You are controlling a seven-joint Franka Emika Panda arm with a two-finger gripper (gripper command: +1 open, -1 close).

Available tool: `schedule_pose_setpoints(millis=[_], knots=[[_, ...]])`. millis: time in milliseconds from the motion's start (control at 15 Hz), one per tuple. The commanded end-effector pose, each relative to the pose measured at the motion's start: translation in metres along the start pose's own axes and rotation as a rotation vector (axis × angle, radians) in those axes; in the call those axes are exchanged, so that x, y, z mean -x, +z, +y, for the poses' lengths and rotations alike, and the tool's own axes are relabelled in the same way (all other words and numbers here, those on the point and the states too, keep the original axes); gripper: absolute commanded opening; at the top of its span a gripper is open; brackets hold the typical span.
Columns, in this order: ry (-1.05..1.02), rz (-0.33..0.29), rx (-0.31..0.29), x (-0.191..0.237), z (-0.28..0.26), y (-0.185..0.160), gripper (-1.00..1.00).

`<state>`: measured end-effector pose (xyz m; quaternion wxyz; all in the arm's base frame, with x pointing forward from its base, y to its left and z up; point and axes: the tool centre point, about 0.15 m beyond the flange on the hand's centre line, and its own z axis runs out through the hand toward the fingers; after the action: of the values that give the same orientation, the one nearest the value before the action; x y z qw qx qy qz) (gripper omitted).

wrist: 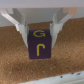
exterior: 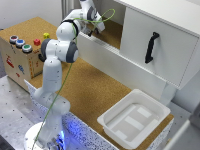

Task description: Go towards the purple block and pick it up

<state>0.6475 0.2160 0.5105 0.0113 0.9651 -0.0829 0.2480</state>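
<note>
The purple block (wrist: 40, 47) fills the middle of the wrist view: a dark purple cube with yellow letters, resting on cork. My gripper (wrist: 40, 36) has one pale finger against each side of it, shut on it. In the exterior view the gripper (exterior: 94, 29) reaches down into the open cork-floored shelf of the white cabinet, and the block is hidden behind the hand there.
A white cabinet door with a black handle (exterior: 151, 47) stands to the exterior view's right of the gripper. A white plastic bin (exterior: 116, 106) sits on the cork table (exterior: 95, 90). A wooden box (exterior: 17, 57) with coloured buttons stands at the exterior view's left.
</note>
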Motion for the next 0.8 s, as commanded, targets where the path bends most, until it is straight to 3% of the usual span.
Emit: schedule_pose_setpoints(millis=[0, 400, 733], knots=[[-0.111, -0.029, -0.089, 0.061, 0.036, -0.034, -1.00], [-0.084, -0.052, -0.085, 0.100, 0.088, -0.053, -1.00], [0.079, -0.166, -0.081, 0.121, 0.143, -0.067, -1.00]])
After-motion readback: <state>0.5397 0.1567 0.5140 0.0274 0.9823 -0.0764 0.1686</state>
